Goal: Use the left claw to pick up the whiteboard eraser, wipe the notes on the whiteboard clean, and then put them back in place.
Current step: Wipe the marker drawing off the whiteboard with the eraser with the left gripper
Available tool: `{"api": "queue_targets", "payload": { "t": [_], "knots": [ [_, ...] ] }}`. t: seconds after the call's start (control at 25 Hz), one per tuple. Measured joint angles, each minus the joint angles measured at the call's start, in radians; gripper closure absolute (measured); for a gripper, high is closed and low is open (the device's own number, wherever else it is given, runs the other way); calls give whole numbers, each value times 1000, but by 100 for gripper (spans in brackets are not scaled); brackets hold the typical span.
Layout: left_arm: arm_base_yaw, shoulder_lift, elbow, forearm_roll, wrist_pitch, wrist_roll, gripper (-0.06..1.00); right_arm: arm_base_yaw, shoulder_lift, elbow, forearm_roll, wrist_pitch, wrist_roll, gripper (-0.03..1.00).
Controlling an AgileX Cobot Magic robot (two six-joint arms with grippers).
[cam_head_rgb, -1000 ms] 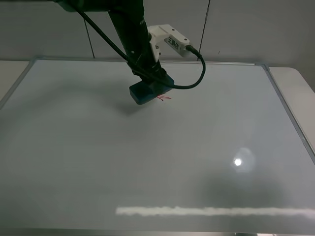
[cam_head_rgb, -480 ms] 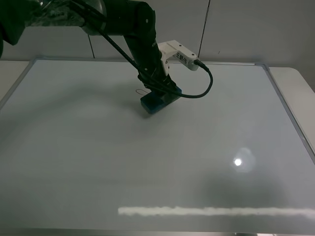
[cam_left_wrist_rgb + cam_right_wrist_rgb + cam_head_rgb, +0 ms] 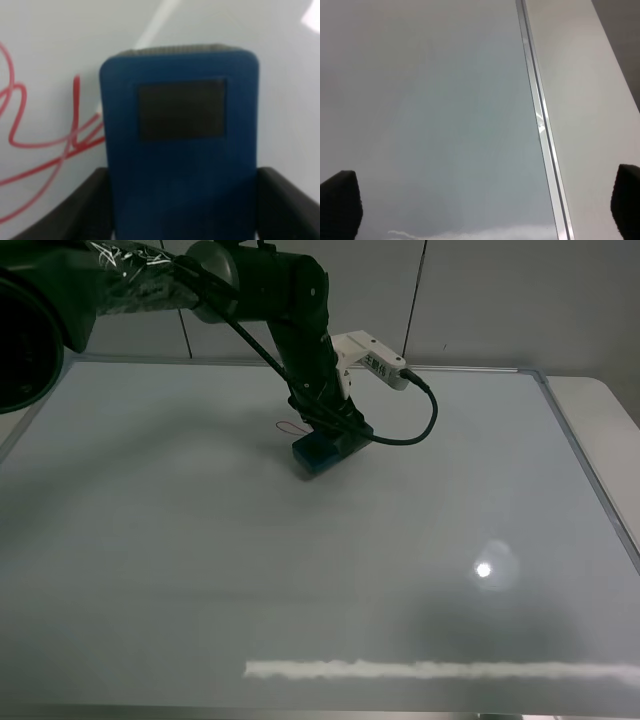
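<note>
Whiteboard eraser [image 3: 180, 150] clamped in left hand [image 3: 182, 205] — resting on whiteboard [image 3: 400, 570], red notes [image 3: 76, 110] just beside.

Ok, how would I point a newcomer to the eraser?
Start at the big glossy white board. In its far half the left gripper holds a small dark blue block, the eraser. It is the only solid block there; beside it lies just a thin red scribble.

Grey panelled wall [image 3: 520, 300] is seen beyond the table's far edge, split by dark vertical seams [image 3: 415, 285]. White table top [image 3: 600, 410] is exposed at both far corners. A round glare spot [image 3: 484, 569] and a long light strip [image 3: 440, 670] are reflected toward the near edge.
</note>
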State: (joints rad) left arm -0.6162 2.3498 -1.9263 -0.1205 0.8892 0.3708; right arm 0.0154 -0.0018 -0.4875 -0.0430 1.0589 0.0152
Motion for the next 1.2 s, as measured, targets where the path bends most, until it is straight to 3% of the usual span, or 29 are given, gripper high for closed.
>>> {"api": "queue_targets", "payload": {
  "t": [0.72,1.2],
  "knots": [
    [2,89,-61,10,-43,17,38,0,0,0,0,0,0,-3],
    [133,104,-71,-13,-114,17,38,0,0,0,0,0,0,-3]
  ]
}}
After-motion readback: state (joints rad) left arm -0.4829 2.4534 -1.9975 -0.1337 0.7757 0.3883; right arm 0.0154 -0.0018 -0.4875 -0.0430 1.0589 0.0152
